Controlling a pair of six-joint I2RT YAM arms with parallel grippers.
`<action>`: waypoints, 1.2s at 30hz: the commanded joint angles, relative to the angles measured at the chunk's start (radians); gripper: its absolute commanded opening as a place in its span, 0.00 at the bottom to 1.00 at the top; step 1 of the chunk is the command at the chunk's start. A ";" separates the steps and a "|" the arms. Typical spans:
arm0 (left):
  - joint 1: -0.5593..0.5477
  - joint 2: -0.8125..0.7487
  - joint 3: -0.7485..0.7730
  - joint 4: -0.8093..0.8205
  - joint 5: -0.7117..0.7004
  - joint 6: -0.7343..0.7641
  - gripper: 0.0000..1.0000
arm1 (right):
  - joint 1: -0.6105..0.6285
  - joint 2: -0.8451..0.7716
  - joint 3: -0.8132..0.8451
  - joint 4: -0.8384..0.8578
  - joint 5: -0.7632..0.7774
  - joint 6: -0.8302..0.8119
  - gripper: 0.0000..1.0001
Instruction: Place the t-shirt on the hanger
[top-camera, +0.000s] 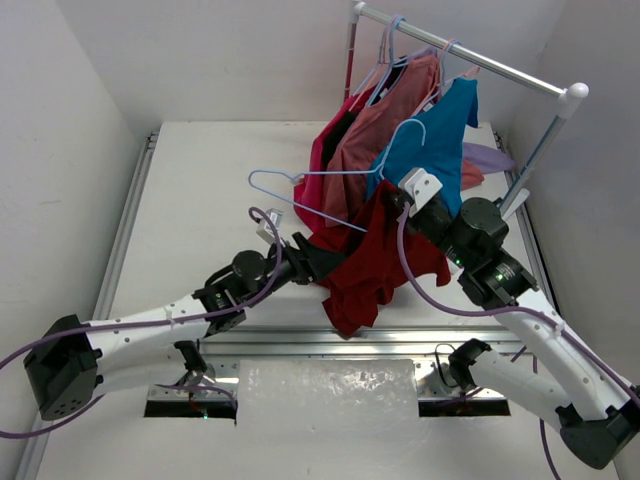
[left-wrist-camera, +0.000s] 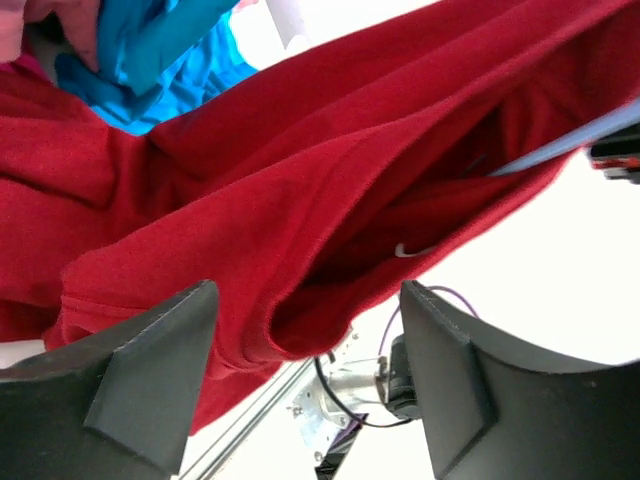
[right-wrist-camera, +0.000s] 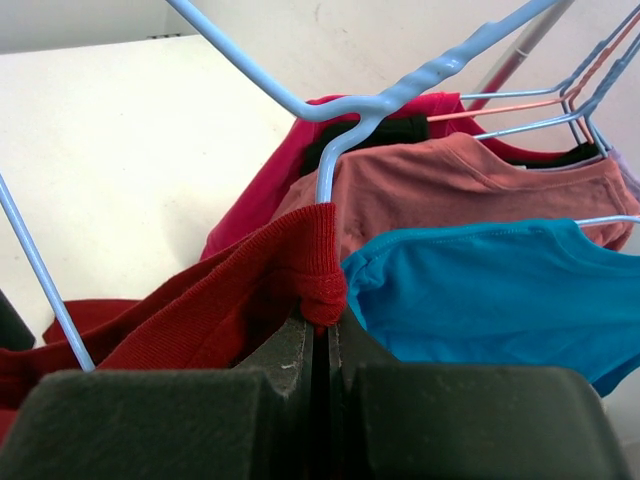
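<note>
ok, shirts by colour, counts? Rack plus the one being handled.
Crimson t-shirt: 1
Magenta-pink shirt: 1
Salmon-pink shirt: 1
Blue shirt: 1
Total: 4
Black cloth and lavender cloth on the rack: kind unclear, not counted.

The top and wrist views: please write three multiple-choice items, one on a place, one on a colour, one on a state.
1. Where is the blue shirt? A. hanging on the rack; B. flat on the table; C. on the floor.
2. What colour is the hanger at the t-shirt? A. black; B. pale blue; C. yellow.
3. How is the right hand? A. wide open; B. out of view; C. shut on the t-shirt.
Key: 1 A, its own hook sits over the rail; 2 B, the wire looks pale blue; 3 C, red cloth is pinched between closed fingers.
</note>
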 joint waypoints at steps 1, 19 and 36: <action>0.008 0.037 0.011 0.046 -0.002 0.002 0.68 | -0.001 -0.013 0.065 0.056 -0.025 0.032 0.00; 0.502 -0.127 0.132 -0.467 0.017 0.086 0.00 | -0.002 -0.048 -0.042 0.099 0.058 -0.134 0.00; 0.728 0.065 0.942 -0.947 0.223 0.404 0.00 | 0.157 0.185 0.263 -0.145 0.219 -0.331 0.00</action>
